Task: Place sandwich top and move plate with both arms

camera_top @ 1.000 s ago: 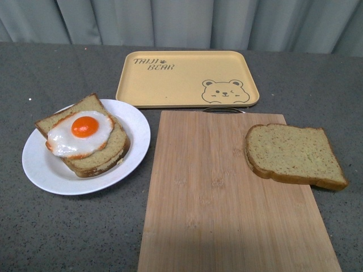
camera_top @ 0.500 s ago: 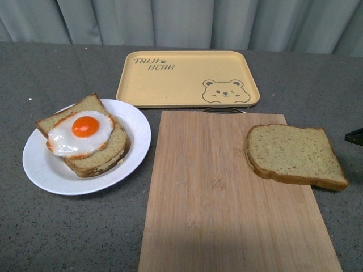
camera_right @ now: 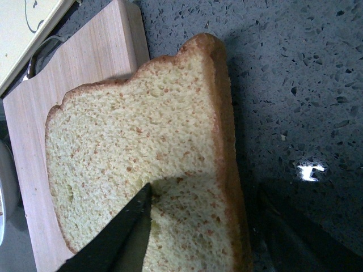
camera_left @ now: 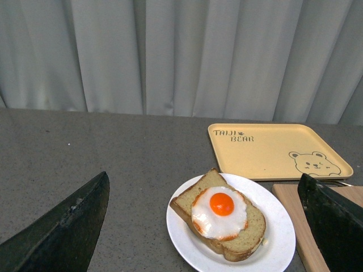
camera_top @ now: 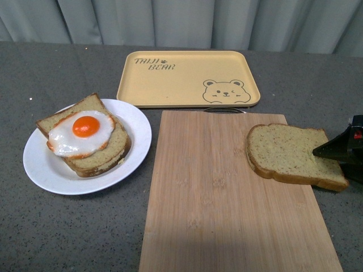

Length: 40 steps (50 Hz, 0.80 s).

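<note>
Front view alone: the whole layout was shown. The plate (camera_top: 39,170) was seen at the left of the tabletop (camera_top: 68,238), the yellow bear tray (camera_top: 181,79) at the back, and the cutting board (camera_top: 227,204) in the middle.
Sandwich top (camera_top: 286,152): it was laid flat across the board's right edge, with its outer part over the tabletop, well apart from the plate.
Plate load: a fried egg (camera_top: 79,133) was carried on stacked bread slices (camera_top: 108,153).
Right wrist view alone: the speckled crumb and the darker crust were shown close up, along with how the fingers (camera_right: 122,238) were placed, which was hidden at the front view's right border.
Right gripper (camera_right: 204,192): it was opened fairly wide and nothing was held. One finger was set over the slice's upper face and the other beyond the crust, over the tabletop. Whether the bread was touched could not be told.
Left wrist view alone: the left gripper (camera_left: 202,178) was shown, which the front view missed.
Left gripper state: it was spread very wide and empty, raised above the tabletop, with the plate framed between its fingers (camera_left: 62,232).
</note>
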{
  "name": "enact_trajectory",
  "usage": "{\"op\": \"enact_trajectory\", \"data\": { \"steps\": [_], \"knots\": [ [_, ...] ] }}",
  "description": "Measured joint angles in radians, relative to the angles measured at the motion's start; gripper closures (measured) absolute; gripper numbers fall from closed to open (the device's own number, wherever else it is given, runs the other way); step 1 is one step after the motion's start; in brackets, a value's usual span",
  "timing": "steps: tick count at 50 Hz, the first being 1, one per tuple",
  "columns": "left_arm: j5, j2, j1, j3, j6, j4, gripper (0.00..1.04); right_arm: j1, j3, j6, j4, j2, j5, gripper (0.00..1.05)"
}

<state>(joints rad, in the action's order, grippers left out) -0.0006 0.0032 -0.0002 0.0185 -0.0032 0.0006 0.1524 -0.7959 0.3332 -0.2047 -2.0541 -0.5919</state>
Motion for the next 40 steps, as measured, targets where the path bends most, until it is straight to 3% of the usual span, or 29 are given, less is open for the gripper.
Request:
{"op": "enact_trajectory", "data": {
  "steps": [13, 20, 27, 40],
  "knots": [
    [0.0, 0.0, 0.0, 0.0, 0.0, 0.0, 0.07, 0.005, 0.024, 0.029, -0.004, 0.053, 0.009, 1.04],
    [0.0, 0.0, 0.0, 0.0, 0.0, 0.0, 0.07, 0.004, 0.041, 0.039, -0.012, 0.087, -0.007, 1.04],
    [0.0, 0.0, 0.0, 0.0, 0.0, 0.0, 0.07, -0.006, 0.08, 0.089, -0.064, 0.178, -0.084, 1.04],
    [0.0, 0.0, 0.0, 0.0, 0.0, 0.0, 0.07, -0.113, 0.076, 0.325, -0.293, 0.304, -0.215, 1.04]
  ]
}}
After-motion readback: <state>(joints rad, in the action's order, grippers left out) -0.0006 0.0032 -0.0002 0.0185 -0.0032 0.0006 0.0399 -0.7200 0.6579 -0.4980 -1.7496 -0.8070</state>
